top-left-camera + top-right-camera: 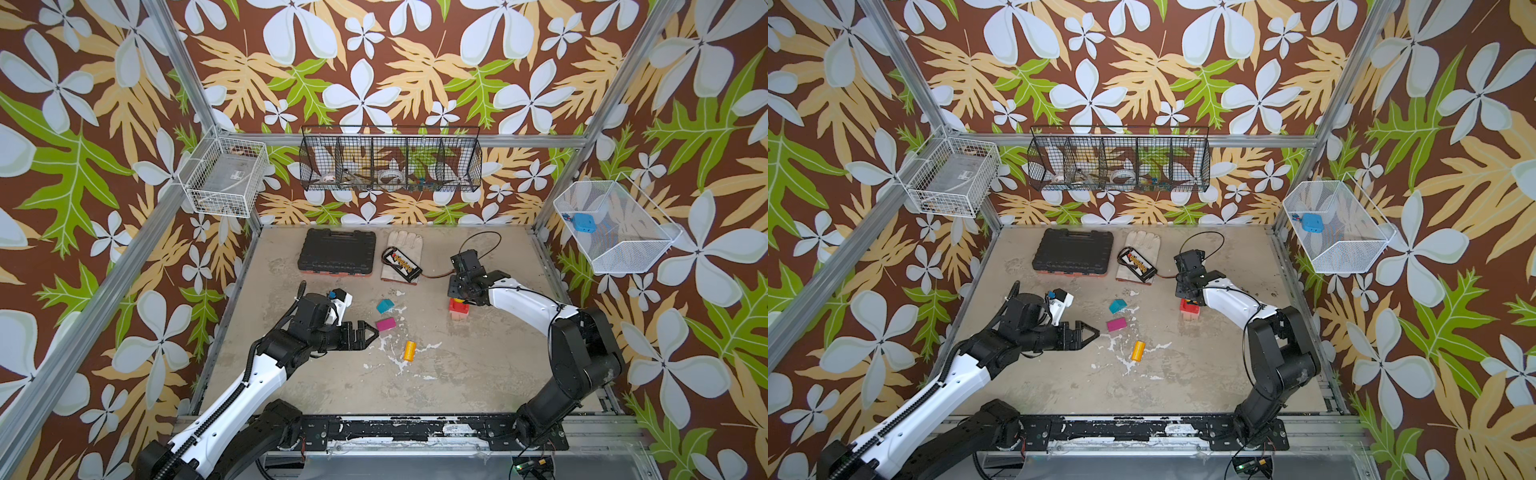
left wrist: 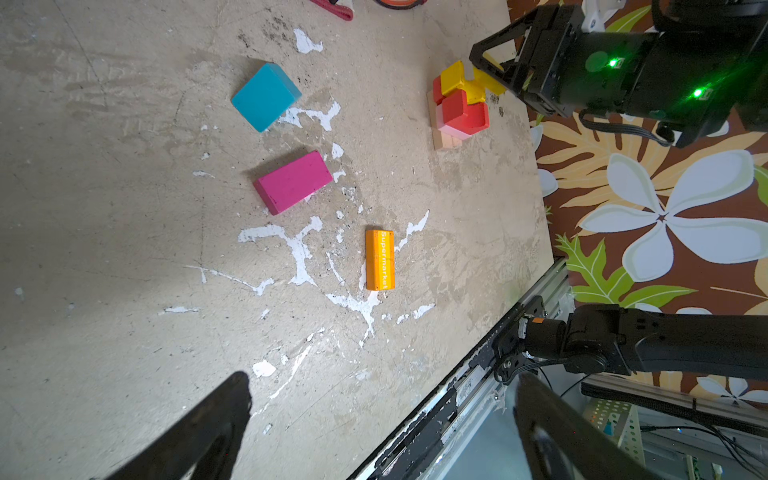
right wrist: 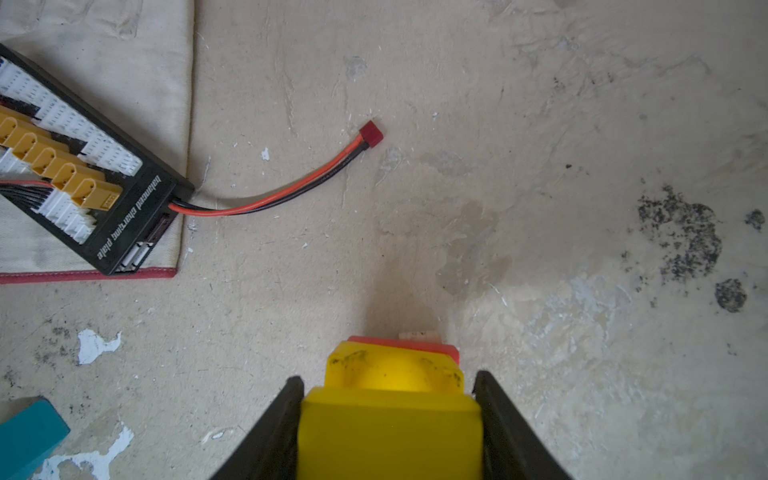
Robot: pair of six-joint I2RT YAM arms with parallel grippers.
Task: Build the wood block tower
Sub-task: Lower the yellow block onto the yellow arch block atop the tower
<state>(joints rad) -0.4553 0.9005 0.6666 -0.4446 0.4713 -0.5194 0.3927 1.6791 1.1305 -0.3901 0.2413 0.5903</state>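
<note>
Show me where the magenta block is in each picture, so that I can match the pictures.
In a top view: the magenta block lies mid-table, just below the teal block.
In a top view: the magenta block also below the teal block.
Left wrist: between the teal block and the orange block, at.
Right wrist: not in it.
Shared landmark: the teal block; the right wrist view shows its corner.

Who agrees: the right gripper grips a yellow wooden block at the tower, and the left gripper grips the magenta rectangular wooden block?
No: the left gripper is open and empty; the magenta rectangular wooden block lies free on the table, as the left wrist view shows. The rest holds.
</note>
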